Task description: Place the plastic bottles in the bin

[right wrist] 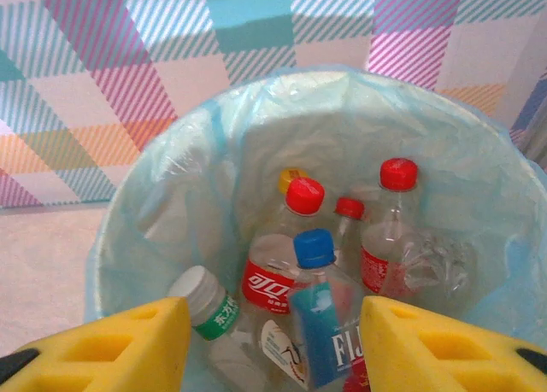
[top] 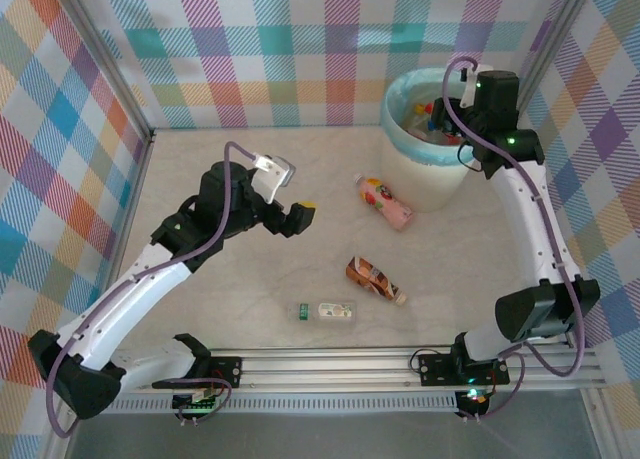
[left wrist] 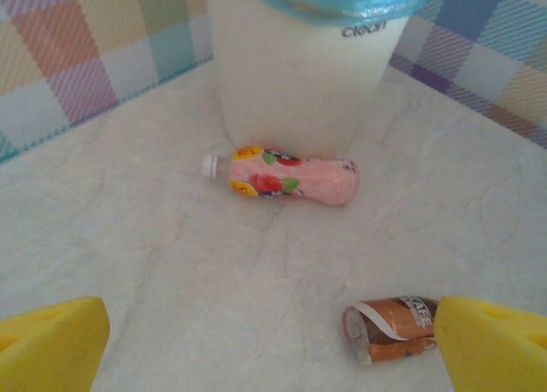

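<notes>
Since the right gripper (right wrist: 269, 319) is hanging over the bin (right wrist: 162, 187) with its yellow fingers (right wrist: 111, 349) standing apart and nothing between them, it is carrying no load. Its place above the mouth suits a drop into the bin. Straight below it, several bottles (right wrist: 282, 272) are lying heaped inside the mint bag, most caps pointing up. The right arm is rising from the near right corner of the table (top: 200, 159), running along the right edge toward the far side, and bending its wrist down over the rim.

The left gripper (left wrist: 273, 341) is likewise standing wide and gripping nothing. It is facing the pink bottle (left wrist: 291, 178), which is lying on its side just beside the bin's foot, cap to the left in the wrist view. The brown bottle (left wrist: 393, 328) is lying nearer the table's middle, apart from the gripper in the overhead view. The left arm is stretching from the near left corner on a diagonal toward the middle, elbow raised, wrist pointing toward the bin. A clear bottle (top: 328, 311) is lying close to the near edge, about midway along it.

Three bottles are thus waiting on the table. The pink one seems the likely next pick, since the spread fingers are lining up on it.
</notes>
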